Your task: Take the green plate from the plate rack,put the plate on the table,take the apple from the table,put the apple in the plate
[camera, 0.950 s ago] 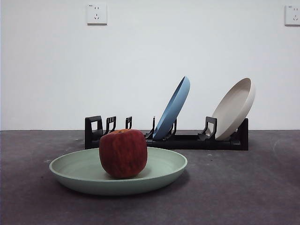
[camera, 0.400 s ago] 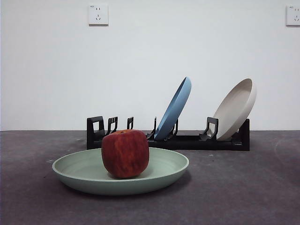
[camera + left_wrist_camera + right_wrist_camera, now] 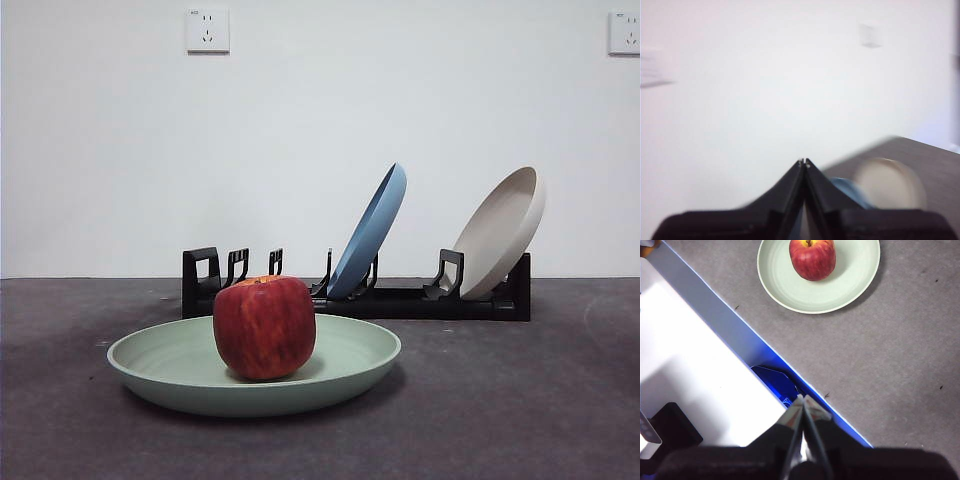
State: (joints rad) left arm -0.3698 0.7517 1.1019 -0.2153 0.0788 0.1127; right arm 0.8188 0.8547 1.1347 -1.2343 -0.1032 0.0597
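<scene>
While the apple (image 3: 264,327) sits upright in the green plate (image 3: 340,372) on the tabletop (image 3: 520,400), the left gripper (image 3: 804,162) and right gripper (image 3: 803,399) are closed, empty and well apart from it.

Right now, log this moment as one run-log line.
apple: on green plate | green plate: on table | left gripper: shut, empty | right gripper: shut, empty
</scene>
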